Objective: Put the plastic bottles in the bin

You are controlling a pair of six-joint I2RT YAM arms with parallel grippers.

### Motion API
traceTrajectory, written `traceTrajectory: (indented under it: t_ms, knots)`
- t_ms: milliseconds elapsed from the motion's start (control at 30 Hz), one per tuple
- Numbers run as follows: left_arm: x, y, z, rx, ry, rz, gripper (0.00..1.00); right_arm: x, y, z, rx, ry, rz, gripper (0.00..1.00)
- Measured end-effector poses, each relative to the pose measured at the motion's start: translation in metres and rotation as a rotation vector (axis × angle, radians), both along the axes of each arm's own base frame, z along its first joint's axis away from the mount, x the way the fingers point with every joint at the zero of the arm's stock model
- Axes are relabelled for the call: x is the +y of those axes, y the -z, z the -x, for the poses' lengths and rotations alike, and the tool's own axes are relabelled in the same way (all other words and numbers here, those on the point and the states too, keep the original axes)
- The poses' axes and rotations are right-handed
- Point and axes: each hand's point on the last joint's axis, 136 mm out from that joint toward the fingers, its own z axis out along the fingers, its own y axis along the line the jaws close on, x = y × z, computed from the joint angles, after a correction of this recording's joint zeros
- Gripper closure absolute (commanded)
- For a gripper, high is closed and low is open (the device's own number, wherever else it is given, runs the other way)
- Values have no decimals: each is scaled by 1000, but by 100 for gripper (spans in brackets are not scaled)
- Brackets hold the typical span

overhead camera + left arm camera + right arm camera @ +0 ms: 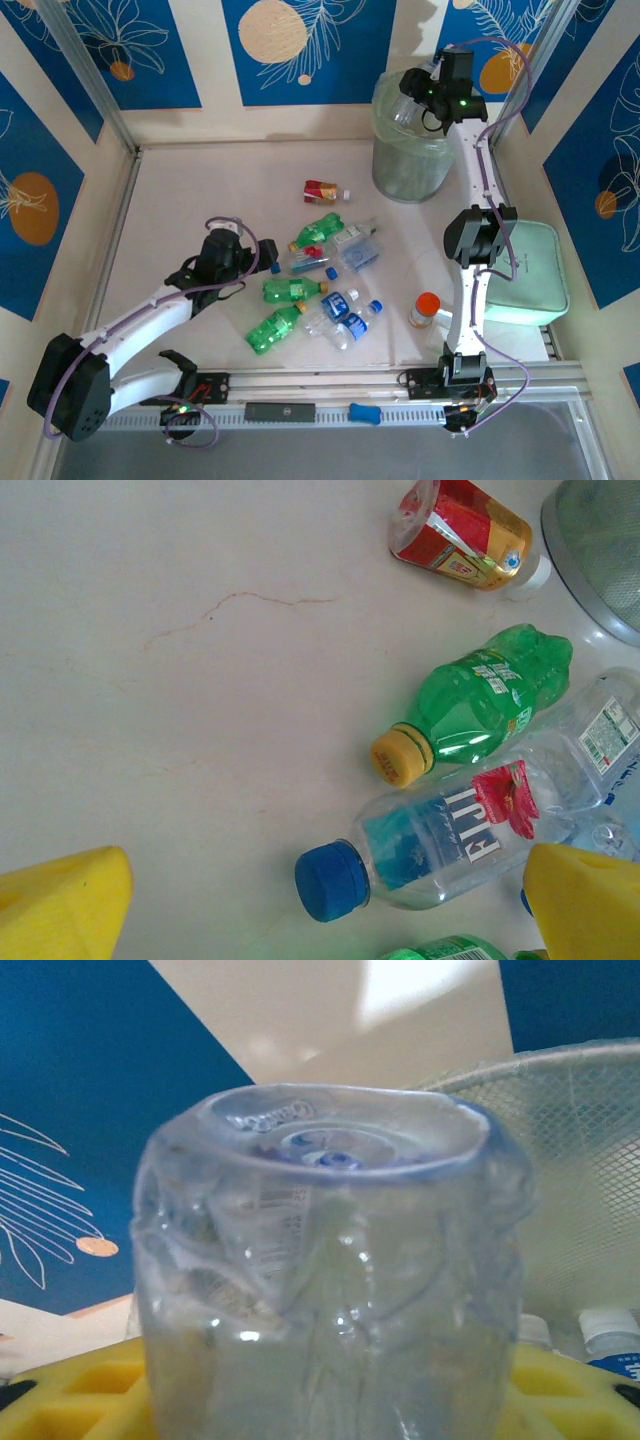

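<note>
Much here is cut off or hard to read. In the right wrist view a clear bottle (330,1260) looms close to the lens, base toward us. It sits between the yellow pads (70,1395) of the right claw (320,1390), and we cannot tell whether the pads press it or stand just off it. Behind it rises the meshy wall of the bin (585,1150). Two white caps (610,1328) peek in at the lower right, their bodies out of frame. From above, that claw and bottle hang over the bin's rim at the back of the surface (200,190).

The left claw (325,878) stands wide apart, gripping nothing, low over the surface. Between its tips lies a blue-capped Fiji bottle (440,845), beside a green bottle (480,700) with a yellow cap. Farther off lies the red-and-gold bottle (465,535). A second green bottle (445,948) is clipped by the bottom edge. The other bottles (320,290) lie clustered mid-surface. Near the right arm's base stand an orange-capped container (425,310) and a mint-green tray (535,270), which the arm partly covers.
</note>
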Motion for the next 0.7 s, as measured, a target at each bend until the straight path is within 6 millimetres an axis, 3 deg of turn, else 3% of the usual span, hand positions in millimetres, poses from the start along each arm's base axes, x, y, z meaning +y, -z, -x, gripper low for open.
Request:
traceTrajectory:
  t_ms: [133, 400, 567, 700]
  knots:
    - [0, 0, 0, 0, -1, 0, 0, 0, -5, 3, 0, 2, 6, 17]
    - [0, 0, 0, 0, -1, 0, 0, -7, -18, 16, 7, 10, 41, 14]
    - [1, 3, 1, 4, -3, 1, 0, -3, -35, 51, 16, -7, 56, 14]
    - [1, 8, -1, 13, -14, -2, 0, 12, -48, 94, 2, -58, 46, 13]
